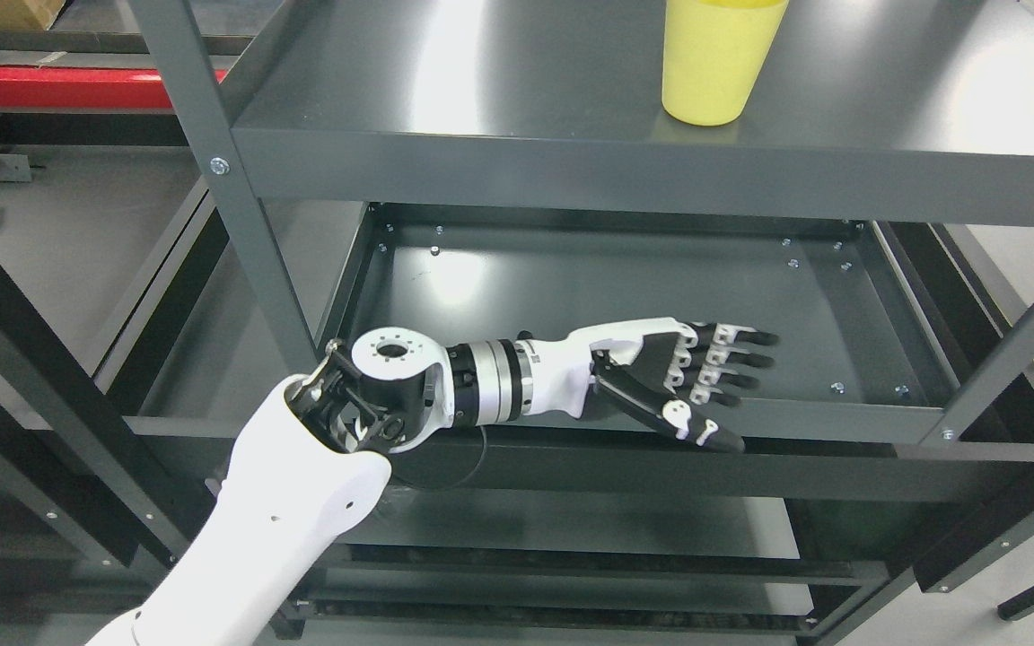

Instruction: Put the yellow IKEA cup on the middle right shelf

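A yellow cup (716,56) stands upright on the upper grey shelf (517,108), toward its right side; its rim is cut off by the picture's top edge. My left hand (722,386) reaches in from the lower left and hovers over the front edge of the shelf below (589,287), well beneath the cup. Its fingers (732,357) are stretched out to the right with the thumb spread, holding nothing. The right arm does not show.
Grey shelf posts (212,170) stand at the front left and at the front right (1015,359). A lower shelf (589,529) lies beneath the hand. A red beam (50,88) runs at the far left behind a neighbouring rack.
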Robot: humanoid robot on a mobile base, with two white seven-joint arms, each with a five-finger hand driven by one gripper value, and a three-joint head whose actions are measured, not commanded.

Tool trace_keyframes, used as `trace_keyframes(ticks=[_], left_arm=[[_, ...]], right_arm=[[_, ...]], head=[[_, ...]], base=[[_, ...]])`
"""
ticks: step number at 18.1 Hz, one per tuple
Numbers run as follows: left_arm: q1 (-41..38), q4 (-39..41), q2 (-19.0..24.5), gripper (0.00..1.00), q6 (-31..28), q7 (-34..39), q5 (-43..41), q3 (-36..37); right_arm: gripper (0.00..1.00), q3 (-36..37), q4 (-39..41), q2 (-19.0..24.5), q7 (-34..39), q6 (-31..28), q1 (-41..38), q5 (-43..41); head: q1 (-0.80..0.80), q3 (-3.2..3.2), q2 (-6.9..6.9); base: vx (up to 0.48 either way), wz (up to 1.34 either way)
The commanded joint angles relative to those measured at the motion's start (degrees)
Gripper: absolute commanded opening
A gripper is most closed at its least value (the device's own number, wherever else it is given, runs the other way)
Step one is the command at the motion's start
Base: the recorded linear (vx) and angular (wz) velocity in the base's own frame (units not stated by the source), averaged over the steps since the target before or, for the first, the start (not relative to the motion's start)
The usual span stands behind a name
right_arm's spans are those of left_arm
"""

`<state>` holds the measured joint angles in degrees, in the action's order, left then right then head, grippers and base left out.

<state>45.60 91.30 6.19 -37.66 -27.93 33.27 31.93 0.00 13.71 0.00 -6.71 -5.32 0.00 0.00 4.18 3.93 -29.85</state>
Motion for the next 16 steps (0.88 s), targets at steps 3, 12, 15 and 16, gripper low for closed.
trace_keyframes(ticks=[3,12,15,16], left_arm=[[-10.52,-15.35,-5.19,0.99,25.12,4.81,-27.28,-15.48],[-23.09,-11.42,-5.19,0.99,36.51,25.28,-31.16,-18.13],[-23.01,-10.09,-5.19,0.99,36.51,30.02,-31.16,-17.87],[-23.1,-9.22,-5.19,0.99,36.51,30.47,-31.16,-17.78]], right_arm=[[0.99,-0.97,0.0,-1.0,0.03,-0.04,-0.79,-1.41],[0.99,-0.97,0.0,-1.0,0.03,-0.04,-0.79,-1.41],[0.99,-0.97,0.0,-1.0,0.03,-0.04,-0.79,-1.41],[0.99,-0.97,0.0,-1.0,0.03,-0.04,-0.79,-1.41]], head=[[0.0,0.0,0.0],[0.0,0.0,0.0],[0.0,0.0,0.0],[0.0,0.0,0.0]], base=[[0.0,0.0],[0.0,0.0],[0.0,0.0],[0.0,0.0]])
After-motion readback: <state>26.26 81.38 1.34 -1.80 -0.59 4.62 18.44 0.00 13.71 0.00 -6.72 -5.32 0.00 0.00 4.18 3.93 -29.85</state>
